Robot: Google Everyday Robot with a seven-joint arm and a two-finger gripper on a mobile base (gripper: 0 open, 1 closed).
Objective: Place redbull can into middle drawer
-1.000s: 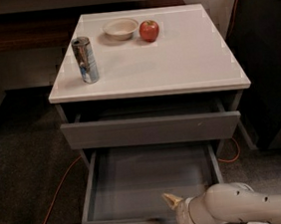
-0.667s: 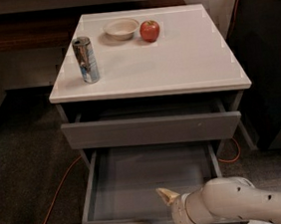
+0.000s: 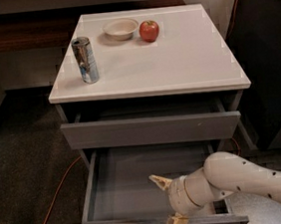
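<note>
"Two drawers out of line with the cabinet?"
"Yes: upper drawer front (image 3: 150, 130) ajar by a little; middle drawer (image 3: 123, 186) below it drawn far out, shallow grey box open to view from above."
"Location of the redbull can (image 3: 85, 59)?"
"Upright on the white cabinet top (image 3: 185, 59), near the front-left corner — well apart from the middle drawer and from the gripper. Silver and blue sides, grey rim uppermost."
"Other items on that top?"
"Pale bowl (image 3: 120, 28) toward the back edge, red apple (image 3: 149, 31) just beside it on the right; both behind the can and clear of it."
"Position of the gripper (image 3: 164, 205)?"
"Low over the front part of the pulled-out middle drawer, right of centre, at the end of a white arm (image 3: 258, 179) entering from the lower right corner."
"State of the fingers?"
"Spread apart and clamped on nothing — one tan fingertip (image 3: 160, 182) pointing back and left over the drawer floor, the other down at the drawer's front panel."
"Surroundings?"
"Dark carpet (image 3: 30, 160) around the cabinet; tall dark unit (image 3: 270, 60) close on the right side."
</note>
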